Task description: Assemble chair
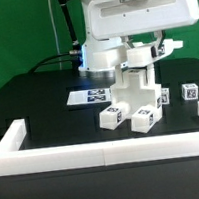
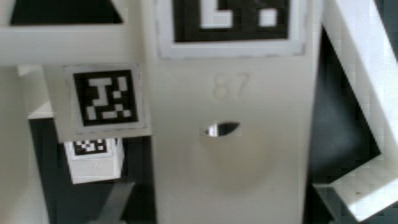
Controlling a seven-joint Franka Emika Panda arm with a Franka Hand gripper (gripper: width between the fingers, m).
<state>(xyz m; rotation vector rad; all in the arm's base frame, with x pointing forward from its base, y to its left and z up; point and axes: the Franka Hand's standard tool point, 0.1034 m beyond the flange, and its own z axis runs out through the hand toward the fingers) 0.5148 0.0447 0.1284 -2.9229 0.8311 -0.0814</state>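
End effector sits low over upright chair piece mid-worktop, beside marker board; it's gripping the piece. Risk: a sideways nudge could tip the piece, or misalign its hole.

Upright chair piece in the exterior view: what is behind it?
Behind the upright chair piece lie the marker board and the arm's white base. The piece covers the board's end toward the exterior view's right, so that patch is hidden.
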